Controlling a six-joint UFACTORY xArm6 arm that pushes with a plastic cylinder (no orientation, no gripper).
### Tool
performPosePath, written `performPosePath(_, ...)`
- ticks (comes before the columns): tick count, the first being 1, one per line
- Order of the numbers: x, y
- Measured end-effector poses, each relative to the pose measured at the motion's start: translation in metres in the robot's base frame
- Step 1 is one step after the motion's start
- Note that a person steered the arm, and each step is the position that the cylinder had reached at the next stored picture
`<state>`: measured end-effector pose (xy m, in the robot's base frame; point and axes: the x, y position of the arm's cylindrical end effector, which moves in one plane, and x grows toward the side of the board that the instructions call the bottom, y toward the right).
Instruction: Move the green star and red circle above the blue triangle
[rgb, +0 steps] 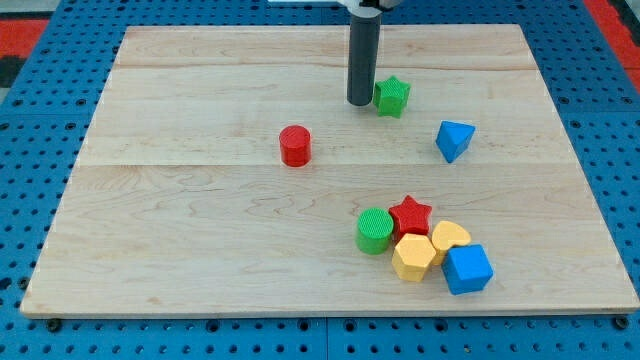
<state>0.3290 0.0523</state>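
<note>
No brand, label or legible writing showing anywhere. No jaws fitted here, so nothing opening, closing or gripping: only my tip (360, 102), the lower end of a straight dark rod, resting on the pale wooden board (200, 250) near the view's top.

Sitting just to the view's right of the tip, touching or very nearly so: the green plastic star block (392, 96). Lying further to the view's right and a little lower than the tip: the blue plastic triangle block (454, 139), apart from the star. Standing to the view's left of the tip and lower, well apart from it: the red plastic circle block (295, 145), alone on bare wood.

Clustering well below the tip, toward the view's bottom right: a green cylinder block (374, 230), a red star block (410, 214), a yellow hexagon block (413, 257), a yellow heart-like block (450, 236) and a blue cube block (467, 268), all pressing close together.

Surrounding the board on every side: a blue perforated surface (40, 100) dotted with rows of holes, with red patches showing at the view's top corners.
</note>
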Motion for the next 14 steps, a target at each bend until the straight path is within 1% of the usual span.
performPosePath(1,0.001,0.042)
performPosePath(2,0.023,0.069)
performPosePath(3,0.066,0.012)
performPosePath(4,0.14,-0.003)
performPosePath(5,0.131,-0.093)
performPosePath(6,0.083,-0.094)
performPosePath(7,0.023,-0.087)
performPosePath(8,0.001,-0.054)
performPosePath(9,-0.013,-0.09)
performPosePath(11,-0.023,-0.053)
performPosePath(12,-0.043,-0.054)
performPosePath(13,-0.037,0.007)
performPosePath(14,-0.027,0.008)
